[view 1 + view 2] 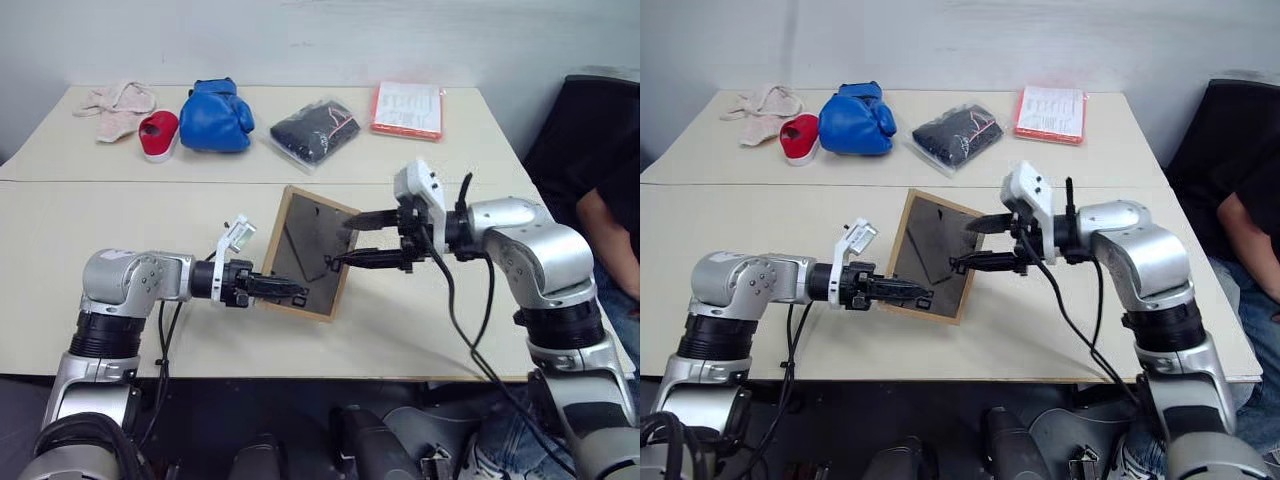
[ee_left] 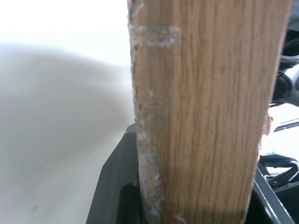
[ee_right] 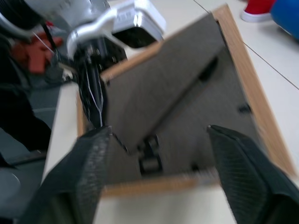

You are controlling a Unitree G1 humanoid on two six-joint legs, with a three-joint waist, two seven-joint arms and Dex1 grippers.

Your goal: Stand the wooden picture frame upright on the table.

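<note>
Tilting up off the near section of the table, one wooden picture frame shows its dark grey back and fold-out stand, its lower edge down by the tabletop; the left gripper has its two black fingers closed on the frame's left wooden border, and the left wrist view shows that light wood edge clamped between them; the right gripper reaches in from the other side at the frame's upper right edge, its two fingers spread apart and gripping nothing; along the far section lie one beige cloth, one red-and-white item, one blue boxing glove, one clear bag of dark contents and one orange-edged white packet; one person's arm shows at the right edge.
</note>
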